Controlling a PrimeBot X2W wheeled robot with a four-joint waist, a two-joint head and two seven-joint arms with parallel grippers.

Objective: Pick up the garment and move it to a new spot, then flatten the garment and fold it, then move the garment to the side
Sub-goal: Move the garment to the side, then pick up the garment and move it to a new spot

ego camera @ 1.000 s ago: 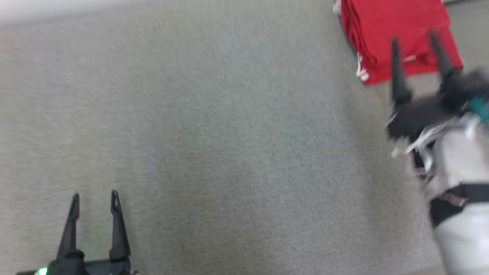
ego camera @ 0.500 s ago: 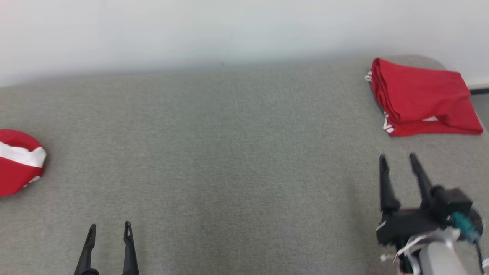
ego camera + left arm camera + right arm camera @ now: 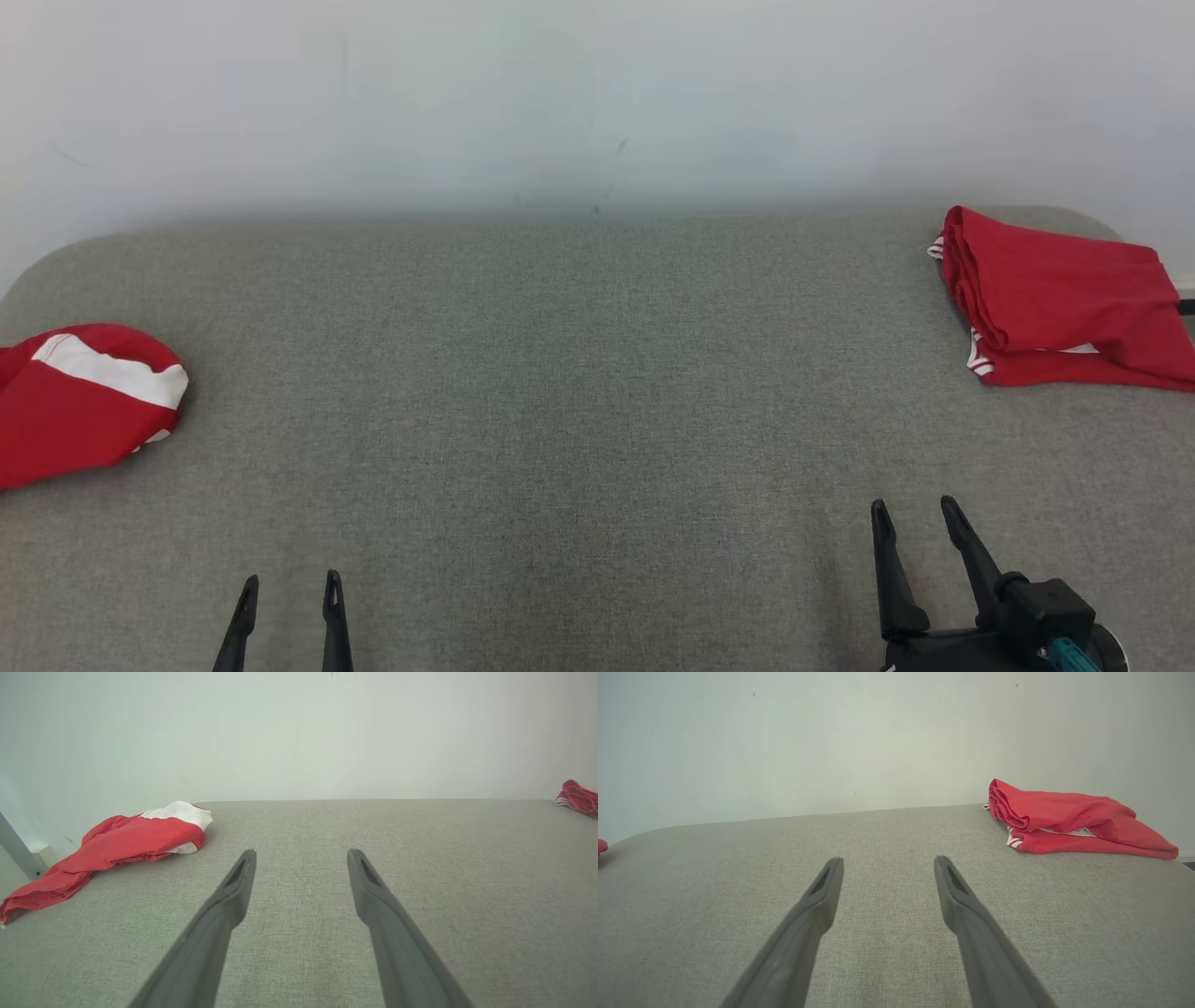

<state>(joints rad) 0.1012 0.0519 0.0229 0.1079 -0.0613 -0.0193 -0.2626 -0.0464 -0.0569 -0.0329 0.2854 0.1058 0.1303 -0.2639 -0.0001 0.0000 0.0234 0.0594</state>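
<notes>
A folded red garment point(image 3: 1055, 299) with white trim lies at the far right of the grey padded surface point(image 3: 560, 392); the right wrist view shows this folded garment point(image 3: 1064, 821) ahead and to the right. A crumpled red garment point(image 3: 75, 401) with a white band lies at the left edge, and the left wrist view has that crumpled garment point(image 3: 126, 844) ahead on the left. My left gripper point(image 3: 290, 581) is open and empty at the near edge, as the left gripper point(image 3: 301, 853) also appears from its wrist. My right gripper point(image 3: 913, 505) is open and empty, well short of the folded garment; from its wrist the right gripper point(image 3: 888, 859) holds nothing.
A pale wall point(image 3: 597, 103) stands right behind the surface. The surface's far corners are rounded. Broad bare grey fabric lies between the two garments. The folded garment point(image 3: 579, 797) shows small at the far right of the left wrist view.
The head camera has tilted up, bringing the wall and the left garment into view. My right gripper has drawn back from the folded garment toward the near edge. Both grippers stay open.
</notes>
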